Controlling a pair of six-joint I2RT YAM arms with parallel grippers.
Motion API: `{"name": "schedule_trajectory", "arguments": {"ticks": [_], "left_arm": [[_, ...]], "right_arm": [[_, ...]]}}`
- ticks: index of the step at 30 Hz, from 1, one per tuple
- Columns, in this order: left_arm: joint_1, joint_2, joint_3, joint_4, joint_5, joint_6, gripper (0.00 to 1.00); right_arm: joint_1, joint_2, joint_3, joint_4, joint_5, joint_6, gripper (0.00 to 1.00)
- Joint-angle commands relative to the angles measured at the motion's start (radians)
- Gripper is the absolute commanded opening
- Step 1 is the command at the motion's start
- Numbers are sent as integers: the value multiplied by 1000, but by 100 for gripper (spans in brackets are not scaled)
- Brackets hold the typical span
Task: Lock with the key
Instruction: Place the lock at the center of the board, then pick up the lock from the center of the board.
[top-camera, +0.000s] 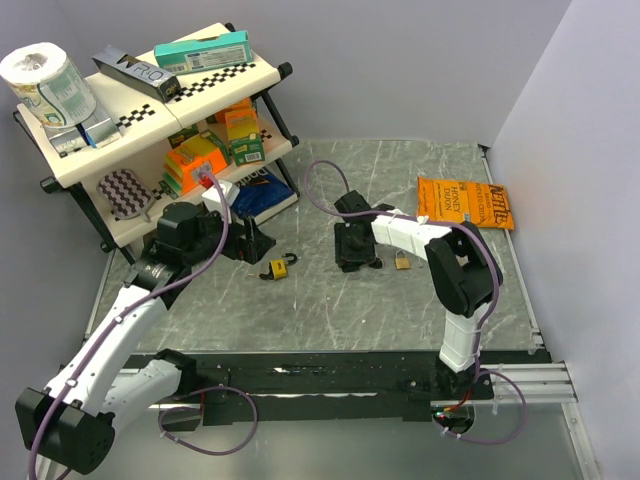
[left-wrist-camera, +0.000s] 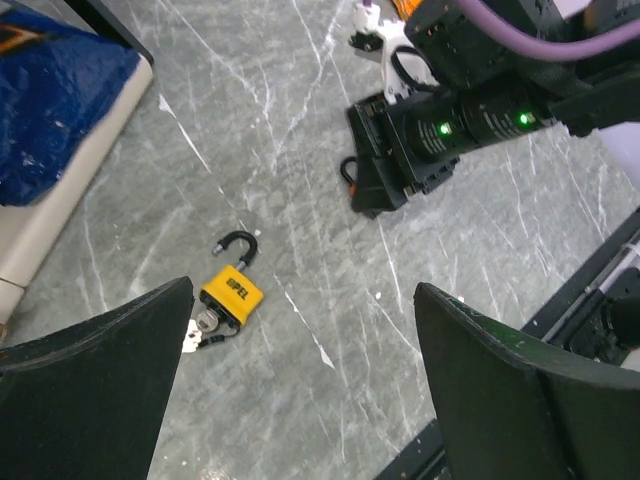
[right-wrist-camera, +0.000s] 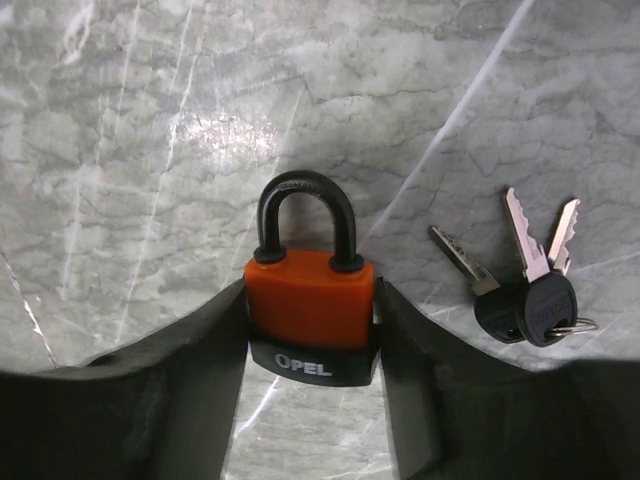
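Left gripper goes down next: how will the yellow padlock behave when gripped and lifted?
Probably dense and stiff: the yellow padlock has a blocky body. It may skid, lying flat on the smooth table. Its open shackle could swing, and the key in its base may dangle.

White-and-black arms (top-camera: 110, 335) carry purple cables (left-wrist-camera: 520, 35), the left hand (left-wrist-camera: 303, 300) matte black

The orange padlock (right-wrist-camera: 310, 290) only shows clearly on the right wrist cam. Its bottom end sinks between the fingers (right-wrist-camera: 150, 400), and from above the right gripper (top-camera: 355, 250) covers it completely. The yellow padlock (left-wrist-camera: 231, 292)'s key (left-wrist-camera: 198, 335) sits half behind a left gripper (left-wrist-camera: 303, 300) finger (left-wrist-camera: 90, 390). The blue bag (left-wrist-camera: 50, 110) runs off the left edge. The brass padlock (top-camera: 402, 261) is too tiny to tell whether it's shut.
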Motion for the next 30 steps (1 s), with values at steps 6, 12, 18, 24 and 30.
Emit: {"name": "schedule_trajectory", "arguments": {"ticks": [6,12,18,24,30], "left_arm": [[7,65,40,-137,149,73,96],[8,109,75,-220,197,173,96],[16,236,150,-344,242,364,96],[13,387,279,-495,165,733,97],[-47,535,376,-535,69,852,99]], "right_arm": [[2,-26,91,-33,9,15,80],[2,-133,106,11,-28,-53,95],[-12,-275,108,43,-127,-234,100],[-90,-469,0,144,-353,-405,100],[-239,-552,-80,180,-612,-364,100]]}}
